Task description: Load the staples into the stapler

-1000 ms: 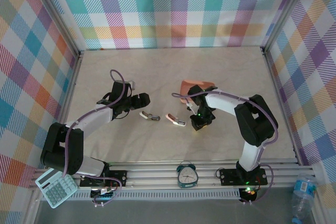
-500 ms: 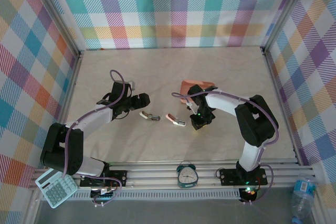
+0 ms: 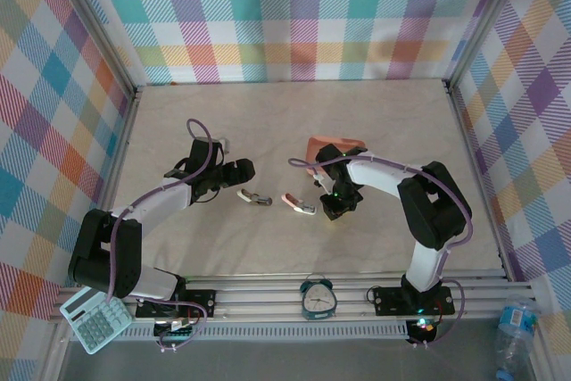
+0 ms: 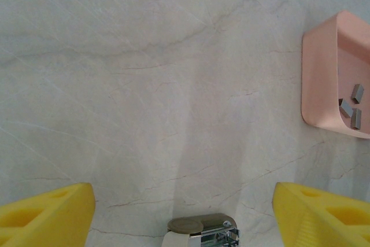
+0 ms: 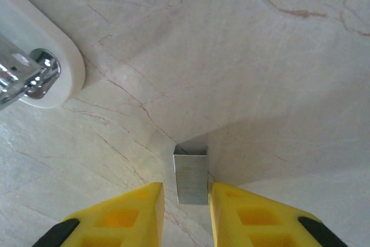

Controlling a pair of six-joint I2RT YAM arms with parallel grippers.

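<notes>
Top external: your left gripper (image 3: 239, 169) and right gripper (image 3: 332, 211) sit on the near side of the pink tray (image 3: 332, 142), with two staplers (image 3: 299, 204) between them. Left wrist: your fingers (image 4: 46, 212) stand wide apart and empty, and loose staples (image 4: 358, 92) lie in that tray. Right wrist: your part-open jaws surround a staple strip (image 5: 191, 179).

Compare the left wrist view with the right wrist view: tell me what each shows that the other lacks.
Left wrist: a pink tray holding three staple strips, left hand wide open. Right wrist: one staple strip between the fingertips of the right hand. Both: marble table, yellow fingers, a stapler's end at the frame edge.
</notes>
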